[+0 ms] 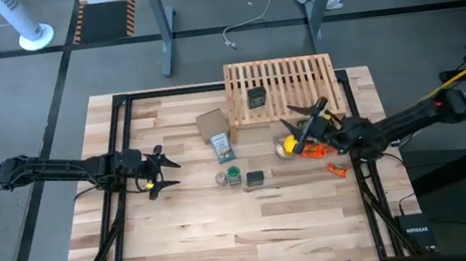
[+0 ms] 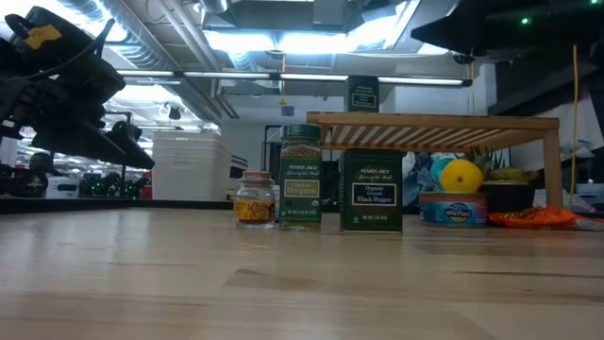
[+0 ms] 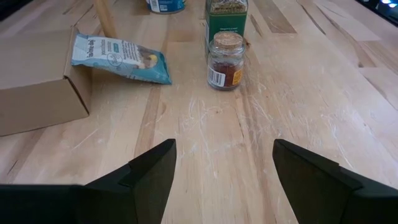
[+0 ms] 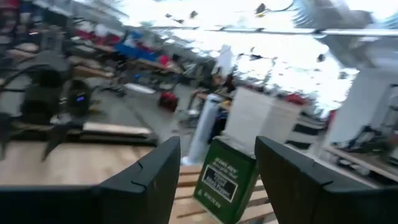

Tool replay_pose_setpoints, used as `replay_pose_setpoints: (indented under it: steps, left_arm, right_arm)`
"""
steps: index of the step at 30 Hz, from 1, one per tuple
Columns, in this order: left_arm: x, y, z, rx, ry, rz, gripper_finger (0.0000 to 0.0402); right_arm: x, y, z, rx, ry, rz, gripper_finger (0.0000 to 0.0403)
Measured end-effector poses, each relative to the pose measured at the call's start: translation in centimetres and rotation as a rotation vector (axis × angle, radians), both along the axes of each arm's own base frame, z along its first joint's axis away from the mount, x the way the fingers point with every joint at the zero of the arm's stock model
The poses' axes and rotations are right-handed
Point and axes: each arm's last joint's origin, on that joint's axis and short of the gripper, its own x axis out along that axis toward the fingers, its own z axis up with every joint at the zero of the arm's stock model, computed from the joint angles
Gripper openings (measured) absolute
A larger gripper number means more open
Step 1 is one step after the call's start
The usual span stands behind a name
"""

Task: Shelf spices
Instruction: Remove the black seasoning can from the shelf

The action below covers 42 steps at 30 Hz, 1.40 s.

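Three spices wait in a row on the counter (image 1: 184,243), clear glass jar (image 1: 220,178), green bottle (image 1: 234,176) and black pepper tin (image 1: 255,178), with the left hand (image 1: 159,167) open and empty just short of them, fingers (image 3: 143,180) aimed at the jar. Farther back the green-labelled tin (image 1: 256,97) already stands on the wooden shelf (image 1: 281,87), and the right hand (image 1: 304,113) hovers open over the shelf's near edge. I would take the jar low on its body and square, since the bottle stands almost against it.
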Motion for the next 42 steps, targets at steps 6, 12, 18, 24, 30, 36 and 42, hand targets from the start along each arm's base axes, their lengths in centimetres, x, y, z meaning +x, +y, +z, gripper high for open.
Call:
replay_pose_setpoints:
  steps: [6, 12, 18, 24, 30, 36, 42]
  left_arm:
    - [0.0, 0.0, 0.0, 0.0, 0.001, 0.0, 0.026]
    - [0.0, 0.0, 0.0, 0.0, 0.0, 0.0, 0.026]
    - [0.0, 0.0, 0.0, 0.0, 0.0, 0.0, 0.026]
    - [0.0, 0.0, 0.0, 0.0, 0.0, 0.0, 0.026]
    - [0.0, 0.0, 0.0, 0.0, 0.0, 0.0, 0.026]
    - [0.0, 0.0, 0.0, 0.0, 0.0, 0.0, 0.026]
    - [0.0, 0.0, 0.0, 0.0, 0.001, 0.0, 0.026]
  right_arm:
    - [-1.5, -2.2, 0.6, 0.055, 0.065, 0.035, 0.0214]
    - [-1.8, -4.9, 1.0, 0.101, 0.083, 0.129, 0.0247]
    - [-1.8, -7.5, 0.8, 0.206, 0.089, 0.171, 0.0354]
    - [-1.6, -9.1, 0.5, 0.18, 0.097, 0.32, 0.038]
    - [-1.2, -10.7, -0.6, 0.216, 0.122, 0.351, 0.0373]
    - [-0.8, -12.3, -1.2, 0.213, 0.098, 0.365, 0.0372]
    - [0.7, -14.3, -0.7, 0.251, 0.115, 0.409, 0.0372]
